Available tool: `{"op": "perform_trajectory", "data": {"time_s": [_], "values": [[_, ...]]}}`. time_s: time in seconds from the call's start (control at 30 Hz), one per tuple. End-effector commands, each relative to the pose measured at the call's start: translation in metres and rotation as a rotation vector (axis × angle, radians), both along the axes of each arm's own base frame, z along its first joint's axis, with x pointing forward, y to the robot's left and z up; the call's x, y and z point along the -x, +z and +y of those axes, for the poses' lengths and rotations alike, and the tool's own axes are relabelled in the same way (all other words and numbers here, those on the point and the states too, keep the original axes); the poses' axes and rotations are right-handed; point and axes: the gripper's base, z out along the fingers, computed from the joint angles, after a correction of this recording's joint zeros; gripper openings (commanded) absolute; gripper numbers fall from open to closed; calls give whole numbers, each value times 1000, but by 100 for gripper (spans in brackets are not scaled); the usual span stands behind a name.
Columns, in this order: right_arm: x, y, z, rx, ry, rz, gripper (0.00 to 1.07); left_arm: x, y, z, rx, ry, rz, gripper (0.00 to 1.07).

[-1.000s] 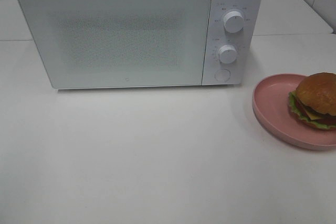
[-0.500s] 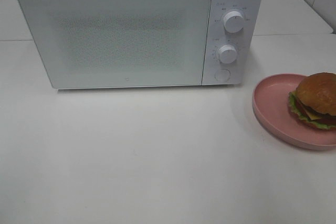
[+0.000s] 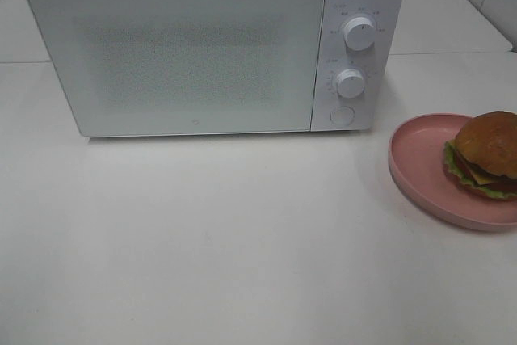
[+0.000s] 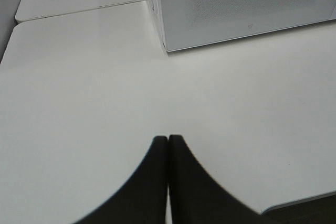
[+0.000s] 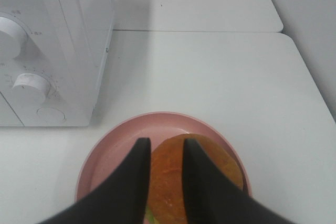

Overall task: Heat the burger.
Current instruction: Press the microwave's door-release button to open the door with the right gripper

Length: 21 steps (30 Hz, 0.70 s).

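Observation:
The burger (image 3: 488,153), with a golden-brown bun, green lettuce and yellow cheese, sits on a pink plate (image 3: 416,159) at the right edge of the table. The white microwave (image 3: 186,54) stands at the back with its door closed. Neither gripper shows in the exterior high view. In the right wrist view my right gripper (image 5: 166,142) hovers over the burger (image 5: 215,166) with a narrow gap between its black fingers, holding nothing. In the left wrist view my left gripper (image 4: 168,138) is shut and empty above bare table, in front of the microwave's left corner (image 4: 210,9).
The microwave has two round knobs (image 3: 358,32) and a button (image 3: 342,115) on its right panel. The white table (image 3: 242,232) stretches in front of it. A seam (image 5: 199,31) joins a second table behind, and a wall stands at the far right.

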Motion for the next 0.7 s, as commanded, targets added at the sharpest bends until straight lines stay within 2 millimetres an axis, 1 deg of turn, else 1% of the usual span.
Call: {"op": "perform_trajectory", "data": {"time_s": [0.03,0.07,0.1,0.17,0.2,0.23,0.27,0.3,0.33,0.37,0.4,0.43,0.47,0.5,0.53,0.6,0.7], "values": [[-8,1,1,-9,6,-39,4,2,0,0,-1,-2,-29,0],[-12,-1,5,-14,22,-39,0,2,0,0,-1,-2,-29,0],[-12,-1,5,-14,22,-39,0,2,0,0,-1,-2,-29,0],[-16,-3,19,-17,91,-58,0,2,0,0,-1,-2,-29,0],[-16,-3,19,-17,91,-58,0,2,0,0,-1,-2,-29,0],[-19,-5,33,-21,155,-65,0,2,0,0,-1,-2,-29,0],[-19,-5,33,-21,155,-65,0,2,0,0,-1,-2,-29,0],[-21,-8,45,-35,206,-66,0,2,0,0,-1,-2,-29,0],[-22,-11,52,-48,229,-61,0,2,0,0,-1,-2,-29,0],[-22,-11,52,-48,229,-61,0,2,0,0,-1,-2,-29,0],[-24,-15,63,-71,264,-48,0,2,0,0,-1,-2,-29,0],[-24,-15,63,-71,264,-48,0,2,0,0,-1,-2,-29,0],[-25,-18,75,-91,300,-34,0,2,0,0,-1,-2,-29,0],[-26,-20,80,-100,315,-25,0,2,0,0,-1,-2,-29,0],[-26,-20,80,-100,315,-25,0,2,0,0,-1,-2,-29,0],[-32,-28,100,-127,366,2,0,2,0,0,-1,-2,-29,0],[-34,-29,105,-133,378,8,0,2,0,0,-1,-2,-29,0]]}}
